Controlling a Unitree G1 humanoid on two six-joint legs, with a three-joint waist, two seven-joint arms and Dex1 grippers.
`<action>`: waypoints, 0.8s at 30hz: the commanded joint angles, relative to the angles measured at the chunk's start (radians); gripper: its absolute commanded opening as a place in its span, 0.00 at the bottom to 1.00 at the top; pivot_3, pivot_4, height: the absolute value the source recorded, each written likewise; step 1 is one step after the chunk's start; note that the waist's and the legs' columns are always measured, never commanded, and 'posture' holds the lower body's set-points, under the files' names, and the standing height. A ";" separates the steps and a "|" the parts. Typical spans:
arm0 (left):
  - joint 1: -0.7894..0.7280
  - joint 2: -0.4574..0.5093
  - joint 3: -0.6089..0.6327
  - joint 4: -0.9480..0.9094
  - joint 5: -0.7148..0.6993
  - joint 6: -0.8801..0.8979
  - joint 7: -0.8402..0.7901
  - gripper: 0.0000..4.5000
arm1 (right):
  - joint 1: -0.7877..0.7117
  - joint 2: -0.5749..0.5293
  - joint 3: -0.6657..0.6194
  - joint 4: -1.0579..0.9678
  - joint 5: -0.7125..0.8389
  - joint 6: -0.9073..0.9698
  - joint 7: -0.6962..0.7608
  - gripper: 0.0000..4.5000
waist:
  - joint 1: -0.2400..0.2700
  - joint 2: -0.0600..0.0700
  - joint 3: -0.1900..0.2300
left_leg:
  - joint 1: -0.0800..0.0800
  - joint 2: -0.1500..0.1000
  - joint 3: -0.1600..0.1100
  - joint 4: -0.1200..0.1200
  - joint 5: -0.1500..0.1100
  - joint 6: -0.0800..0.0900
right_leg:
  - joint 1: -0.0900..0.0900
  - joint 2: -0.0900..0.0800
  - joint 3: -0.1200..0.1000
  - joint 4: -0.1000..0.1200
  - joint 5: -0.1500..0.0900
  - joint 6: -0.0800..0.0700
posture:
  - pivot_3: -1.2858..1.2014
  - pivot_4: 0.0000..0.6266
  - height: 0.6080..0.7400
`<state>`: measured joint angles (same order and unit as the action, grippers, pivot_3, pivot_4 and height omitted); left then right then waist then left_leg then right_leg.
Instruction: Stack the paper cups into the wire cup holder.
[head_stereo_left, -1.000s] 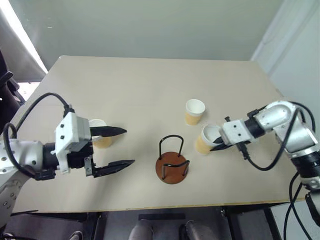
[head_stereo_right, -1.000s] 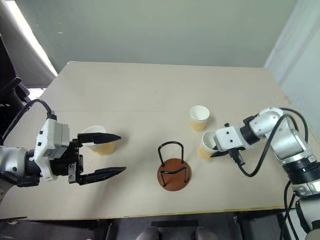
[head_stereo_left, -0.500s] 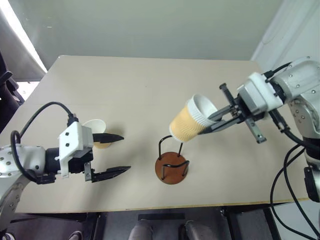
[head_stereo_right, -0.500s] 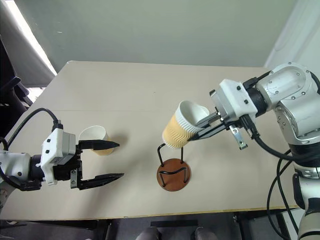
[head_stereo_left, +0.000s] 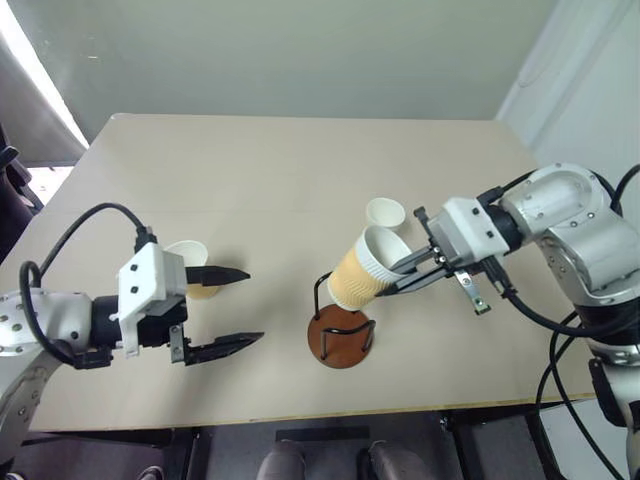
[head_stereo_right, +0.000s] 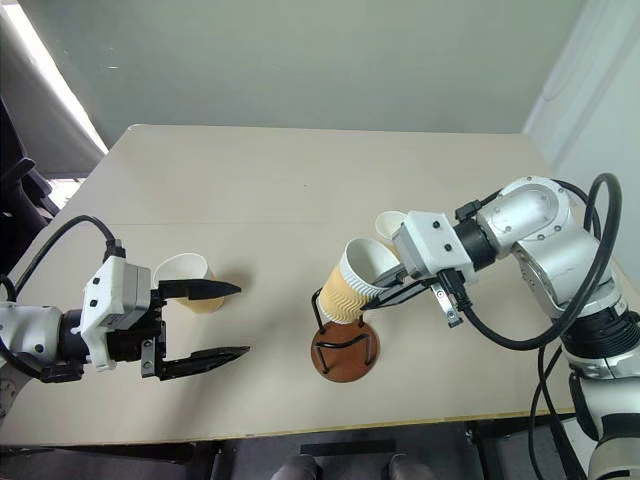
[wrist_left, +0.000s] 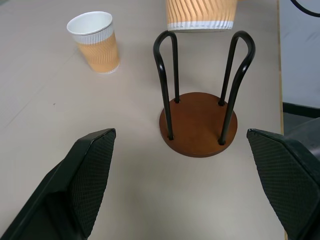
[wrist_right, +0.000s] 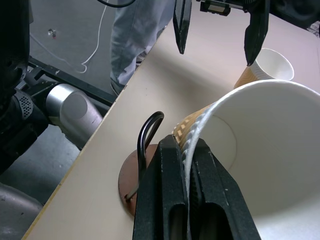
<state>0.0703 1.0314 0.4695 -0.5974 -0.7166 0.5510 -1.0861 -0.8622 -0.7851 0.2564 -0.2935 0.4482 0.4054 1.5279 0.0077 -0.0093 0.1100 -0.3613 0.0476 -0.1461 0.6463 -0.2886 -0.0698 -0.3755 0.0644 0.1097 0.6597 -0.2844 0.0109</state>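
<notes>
Three paper cups, tan-yellow outside with ribbed walls, white inside with a white rolled rim. Landmark: wire cup holder (head_stereo_left: 342, 318), thin black wire loops upright on a round reddish-brown disc base, standing near the front edge of the table (head_stereo_left: 290, 190). Held cup (head_stereo_left: 362, 270) is tilted, bottom end just above the holder's loops, mouth up and toward the robot's right. Second cup (head_stereo_left: 385, 214) stands upright on the table behind the holder, partly hidden by the held cup. Third cup (head_stereo_left: 194, 268) stands upright well to the left of the holder. Table surface is pale beige, matte; plain grey-green wall behind it, white wall to the right of it. Right gripper (head_stereo_left: 400, 272) reaches in from the right of the holder, pointing left and down, fingers clamped on the held cup's rim, one inside and one outside. Left gripper (head_stereo_left: 232, 308) hangs level to the left of the holder, fingers spread wide with nothing between them, the far finger just in front of the third cup.
</notes>
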 joint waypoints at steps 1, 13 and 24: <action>0.004 -0.001 0.036 -0.040 -0.016 0.001 0.009 1.00 | 0.009 0.008 0.013 -0.024 -0.021 -0.013 -0.014 0.00 | 0.000 0.000 0.000 | 0.000 0.000 0.000 0.000 0.000 0.000 | 0.000 0.000 0.000 0.000 0.000 0.000 | 0.52 0.24 1.00; 0.014 -0.004 0.047 -0.044 -0.023 0.003 0.017 1.00 | 0.003 0.020 0.023 0.005 -0.055 -0.031 -0.013 0.85 | 0.000 0.000 0.000 | 0.001 0.000 0.001 0.000 0.000 0.001 | 0.000 0.000 0.002 0.001 0.000 0.000 | 0.52 0.24 1.00; -0.067 -0.006 0.102 0.037 -0.013 0.003 0.095 1.00 | -0.334 0.174 0.047 0.777 -0.360 -0.392 -0.178 1.00 | -0.001 0.000 0.000 | 0.005 0.002 -0.006 -0.001 -0.007 0.013 | -0.003 -0.001 0.004 0.005 0.001 0.000 | 0.52 0.24 1.00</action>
<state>0.0353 1.0295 0.5218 -0.5762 -0.7357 0.5580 -1.0346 -1.1596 -0.6222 0.2994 0.4036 0.1373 0.0822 1.3869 0.0062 -0.0089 0.1103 -0.3569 0.0498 -0.1527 0.6453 -0.2957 -0.0572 -0.3798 0.0636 0.1139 0.6651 -0.2833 0.0102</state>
